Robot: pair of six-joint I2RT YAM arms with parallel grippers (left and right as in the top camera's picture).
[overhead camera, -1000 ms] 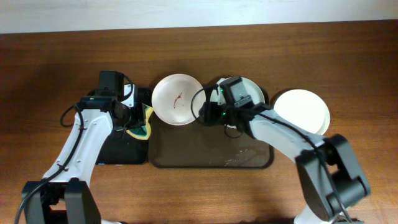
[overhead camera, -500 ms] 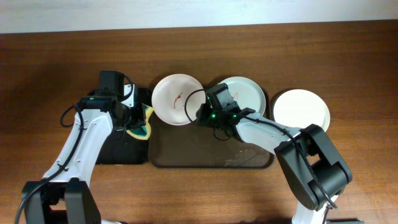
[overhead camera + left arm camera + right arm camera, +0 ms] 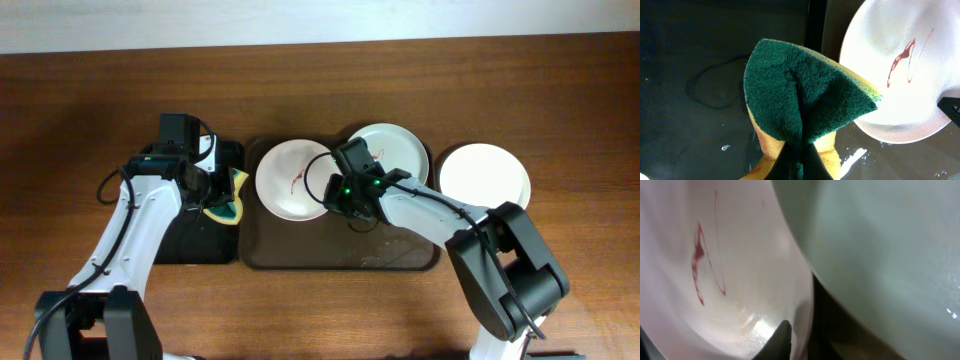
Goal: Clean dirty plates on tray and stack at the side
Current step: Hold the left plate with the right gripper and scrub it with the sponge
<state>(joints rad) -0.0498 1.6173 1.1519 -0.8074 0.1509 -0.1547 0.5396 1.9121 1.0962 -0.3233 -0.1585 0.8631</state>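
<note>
Right gripper (image 3: 335,192) is clamped on the rim of the smeared plate (image 3: 285,180). Overhead, the plate lies on the tray (image 3: 300,255)'s left half; the wrist views bring out a red streak and thin loop. Left gripper (image 3: 799,162) pinches a folded green sponge (image 3: 800,95).

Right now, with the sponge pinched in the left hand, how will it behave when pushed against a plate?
The sponge is probably soft: it creases and folds where the left hand pinches it. Its green scouring face looks coarse, so likely grippy rather than slippery on the smeared plate.
</note>
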